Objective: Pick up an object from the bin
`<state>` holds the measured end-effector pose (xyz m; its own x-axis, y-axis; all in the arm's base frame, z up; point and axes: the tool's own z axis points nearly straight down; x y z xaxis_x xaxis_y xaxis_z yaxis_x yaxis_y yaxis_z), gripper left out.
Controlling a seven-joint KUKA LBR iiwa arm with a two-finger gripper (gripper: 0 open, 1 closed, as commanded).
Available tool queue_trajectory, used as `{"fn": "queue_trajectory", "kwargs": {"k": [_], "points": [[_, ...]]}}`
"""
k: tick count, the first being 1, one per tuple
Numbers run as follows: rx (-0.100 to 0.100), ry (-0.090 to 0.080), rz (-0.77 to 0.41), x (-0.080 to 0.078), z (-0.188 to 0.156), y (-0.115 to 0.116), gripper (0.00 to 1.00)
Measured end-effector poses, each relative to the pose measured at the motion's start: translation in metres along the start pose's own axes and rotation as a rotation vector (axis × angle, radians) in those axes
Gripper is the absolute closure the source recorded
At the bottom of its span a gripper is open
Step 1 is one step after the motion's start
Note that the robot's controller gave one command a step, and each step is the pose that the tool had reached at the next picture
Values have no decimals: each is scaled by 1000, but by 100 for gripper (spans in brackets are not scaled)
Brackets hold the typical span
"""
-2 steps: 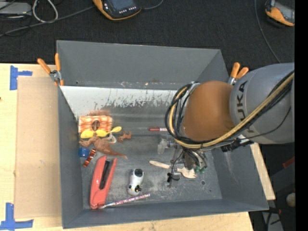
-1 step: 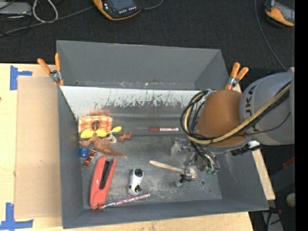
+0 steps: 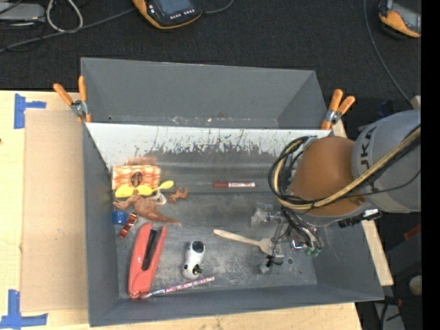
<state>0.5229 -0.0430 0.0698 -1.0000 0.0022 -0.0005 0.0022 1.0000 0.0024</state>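
Claw low over the right end of a pale wooden spoon, at the right of the bin floor.

By the near wall lie a pink pencil [image 3: 176, 287], a red stapler [image 3: 146, 256] and a small white-and-black toy [image 3: 194, 256]; just right of these the claw [image 3: 273, 260] points down at the floor; whether it is open or shut I cannot tell; the wooden spoon [image 3: 237, 237] stretches leftward from it, long axis across the bin, its right end seemingly touching the claw; the arm reaches in from the right, wrist bent steeply down; farther back lies a red pen [image 3: 234, 184].
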Motion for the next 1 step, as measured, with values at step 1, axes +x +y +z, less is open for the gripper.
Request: {"fn": "queue_trajectory", "kwargs": {"k": [1], "points": [[1, 6, 40, 4, 1, 20, 0]]}}
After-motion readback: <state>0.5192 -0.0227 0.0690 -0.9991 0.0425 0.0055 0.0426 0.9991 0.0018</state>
